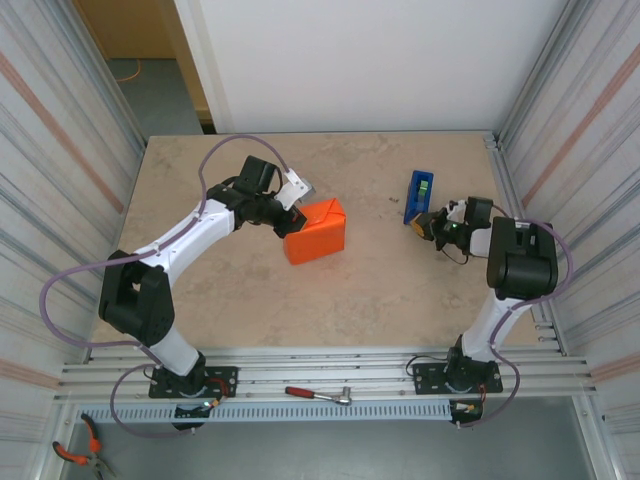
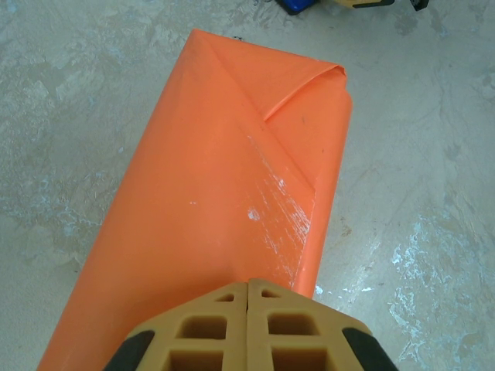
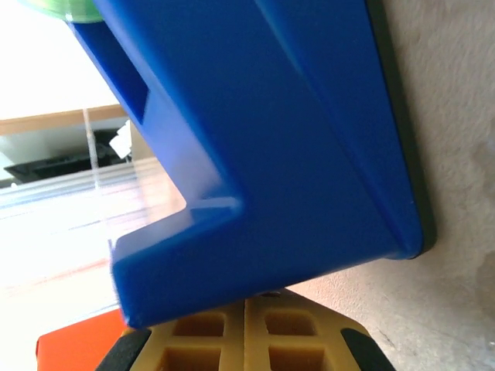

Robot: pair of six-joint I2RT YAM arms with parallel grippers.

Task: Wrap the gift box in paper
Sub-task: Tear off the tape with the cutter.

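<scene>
The orange paper stands folded into a boxy parcel at the table's middle, with a diagonal fold and a tucked flap on its top face. The gift box is hidden under it. My left gripper is shut, and its tan fingertips rest against the parcel's near edge with nothing between them. My right gripper is shut too, its tip right up against the low end of the blue tape dispenser. A corner of the orange paper shows at the lower left of the right wrist view.
The blue tape dispenser stands right of centre on the tabletop. A red-handled tool lies on the front rail and pliers lie at the lower left. Corrugated walls close both sides.
</scene>
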